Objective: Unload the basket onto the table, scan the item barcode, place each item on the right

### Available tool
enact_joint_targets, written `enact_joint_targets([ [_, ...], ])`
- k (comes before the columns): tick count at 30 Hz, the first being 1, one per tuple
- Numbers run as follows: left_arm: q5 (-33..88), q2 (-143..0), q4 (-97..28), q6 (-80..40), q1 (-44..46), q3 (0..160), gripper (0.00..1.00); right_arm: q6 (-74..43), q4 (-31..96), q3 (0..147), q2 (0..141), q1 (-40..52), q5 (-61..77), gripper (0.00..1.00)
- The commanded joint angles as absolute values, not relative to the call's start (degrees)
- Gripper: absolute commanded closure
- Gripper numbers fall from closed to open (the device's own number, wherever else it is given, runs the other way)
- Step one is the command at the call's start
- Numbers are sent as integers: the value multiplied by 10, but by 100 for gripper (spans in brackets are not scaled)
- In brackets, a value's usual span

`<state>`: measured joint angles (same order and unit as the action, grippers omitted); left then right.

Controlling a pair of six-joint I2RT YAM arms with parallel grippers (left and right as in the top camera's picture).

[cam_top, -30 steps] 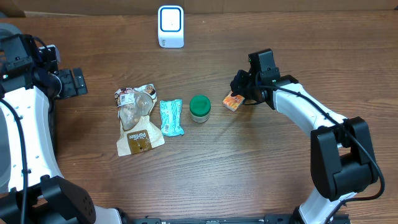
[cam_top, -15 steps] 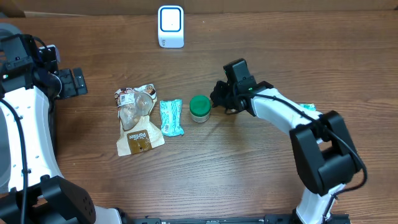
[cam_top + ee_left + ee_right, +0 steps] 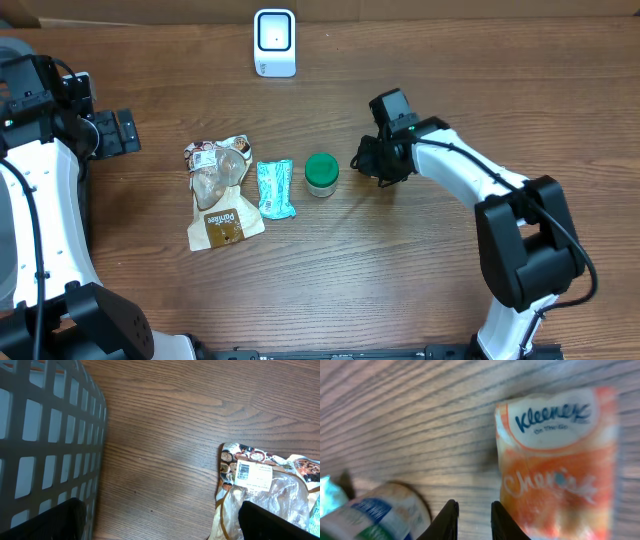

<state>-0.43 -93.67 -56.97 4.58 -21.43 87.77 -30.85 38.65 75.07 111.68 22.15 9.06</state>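
An orange Kleenex tissue pack [image 3: 559,460] lies flat on the wood, just right of my right gripper's fingers [image 3: 500,521]. My right gripper [image 3: 472,519] hovers low with its jaws a narrow gap apart and only table between them. In the overhead view that gripper [image 3: 368,160] covers the pack and sits right of the green-lidded jar [image 3: 321,173]. The white scanner [image 3: 274,42] stands at the back. My left gripper [image 3: 116,132] is wide open at the far left, holding nothing.
A brown snack bag [image 3: 220,190] and a teal packet [image 3: 274,188] lie left of the jar [image 3: 375,515]. The left wrist view shows a grey slatted basket [image 3: 45,435] on the left and the snack bag [image 3: 265,485] on the right.
My right gripper swung left toward the jar, then drew back a little to the right. The orange pack, visible beside it a second ago, is now hidden under it from overhead.
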Motion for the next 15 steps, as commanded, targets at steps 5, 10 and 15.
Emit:
enact_joint_targets([
  [5, -8, -934, -567, 38, -221, 875, 0, -245, 500, 855, 1058, 187, 93, 71],
  [10, -8, -934, -567, 38, -221, 875, 0, -232, 548, 855, 1065, 124, 136, 69],
  [15, -8, -934, -567, 38, -221, 875, 0, -189, 559, 842, 1080, 99, 171, 64],
])
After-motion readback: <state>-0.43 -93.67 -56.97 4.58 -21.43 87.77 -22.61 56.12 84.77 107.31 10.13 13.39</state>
